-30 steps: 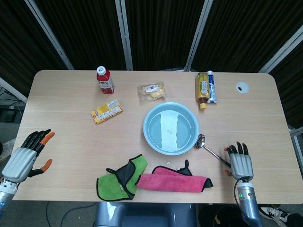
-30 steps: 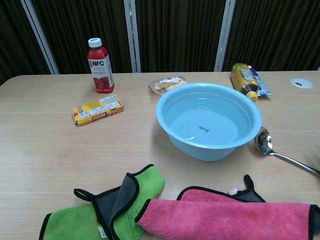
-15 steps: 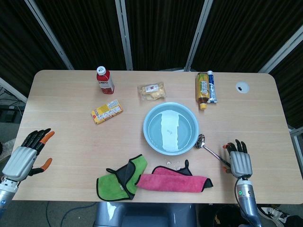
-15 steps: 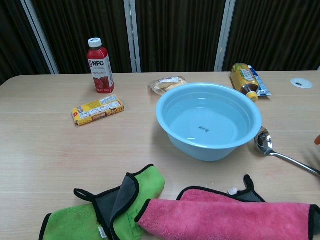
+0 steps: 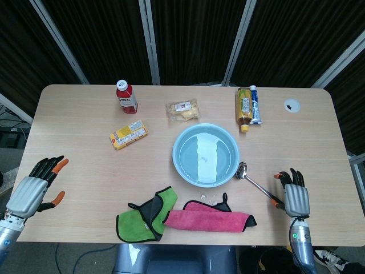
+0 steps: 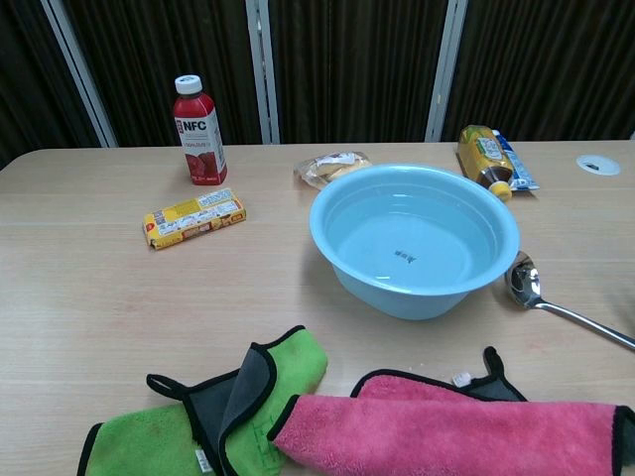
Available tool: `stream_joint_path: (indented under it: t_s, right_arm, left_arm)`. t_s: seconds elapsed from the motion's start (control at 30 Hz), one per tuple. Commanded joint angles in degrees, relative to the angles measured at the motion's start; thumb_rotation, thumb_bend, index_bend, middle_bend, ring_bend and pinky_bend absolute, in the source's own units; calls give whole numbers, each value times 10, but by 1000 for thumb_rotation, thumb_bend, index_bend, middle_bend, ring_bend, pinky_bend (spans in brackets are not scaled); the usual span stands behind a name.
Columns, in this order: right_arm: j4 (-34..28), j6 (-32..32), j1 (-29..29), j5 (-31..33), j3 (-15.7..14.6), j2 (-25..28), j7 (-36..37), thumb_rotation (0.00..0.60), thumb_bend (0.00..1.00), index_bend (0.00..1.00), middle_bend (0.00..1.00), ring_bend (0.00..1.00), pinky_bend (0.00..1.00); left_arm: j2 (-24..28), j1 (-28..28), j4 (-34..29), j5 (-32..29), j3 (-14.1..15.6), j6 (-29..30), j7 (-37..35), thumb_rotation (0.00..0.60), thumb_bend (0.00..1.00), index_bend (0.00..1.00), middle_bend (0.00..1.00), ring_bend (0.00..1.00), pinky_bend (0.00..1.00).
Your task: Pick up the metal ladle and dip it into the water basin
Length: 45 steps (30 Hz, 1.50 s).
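Note:
The metal ladle (image 5: pixel 255 183) lies flat on the table, its bowl (image 6: pixel 522 282) beside the right side of the light blue water basin (image 5: pixel 206 132) and its handle running toward the front right. My right hand (image 5: pixel 296 198) hovers open just right of the handle's end, fingers spread, holding nothing. It does not appear in the chest view. My left hand (image 5: pixel 32 190) hangs open at the table's front left edge, far from the ladle. The basin (image 6: pixel 327 238) holds water.
A green cloth (image 5: pixel 145 214) and a pink cloth (image 5: pixel 210 219) lie at the front. A red juice bottle (image 5: pixel 126 96), a yellow packet (image 5: pixel 128 134), a wrapped snack (image 5: pixel 183 110), a tea bottle (image 5: pixel 243 107) with a tube beside it stand further back.
My right hand has drifted slightly right, away from the ladle handle. The left hand shifted a little. The ladle has not moved.

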Motion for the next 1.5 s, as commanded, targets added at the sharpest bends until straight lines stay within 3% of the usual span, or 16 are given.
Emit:
stream_joint_path:
  t_s: [0.03,0.53,1.5]
  right_arm:
    - [10,-1,-5,-1,-1,-5,11,600,32,286,207,0,0]
    - [59,-8,-18,-11,-15,-36,53,600,32,286,207,0,0]
    - [162,-31,-4,-33,-7,-68,171,600,32,290,207,0,0]
  left_arm:
    - [-1,0,0,0,0,0,2,600,389,0,0,0,0]
    - [-2,-1,-2,4,3,0,6,600,391,0,0,0,0]
    - [-9,0,0,-6,0,1,24,600,390,0,0,0,0]
